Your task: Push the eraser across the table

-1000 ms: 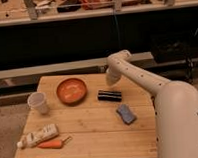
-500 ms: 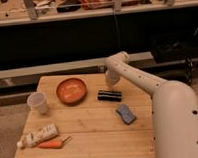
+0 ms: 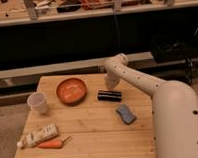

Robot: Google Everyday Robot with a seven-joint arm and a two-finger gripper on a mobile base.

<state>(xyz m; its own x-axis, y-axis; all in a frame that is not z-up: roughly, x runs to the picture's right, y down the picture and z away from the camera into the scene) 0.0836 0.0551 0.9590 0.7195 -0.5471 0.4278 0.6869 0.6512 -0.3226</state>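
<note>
As tool [image 3: 111, 86] hangs, eraser [image 3: 109, 95] adj, camera-side

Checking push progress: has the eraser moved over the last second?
No. The eraser lies at the same gap to the right of the orange bowl as before. The gripper is just behind it, on its far side.

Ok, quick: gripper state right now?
Gripper: state cannot be told. It is low over the table, just behind the eraser; contact unclear.
</note>
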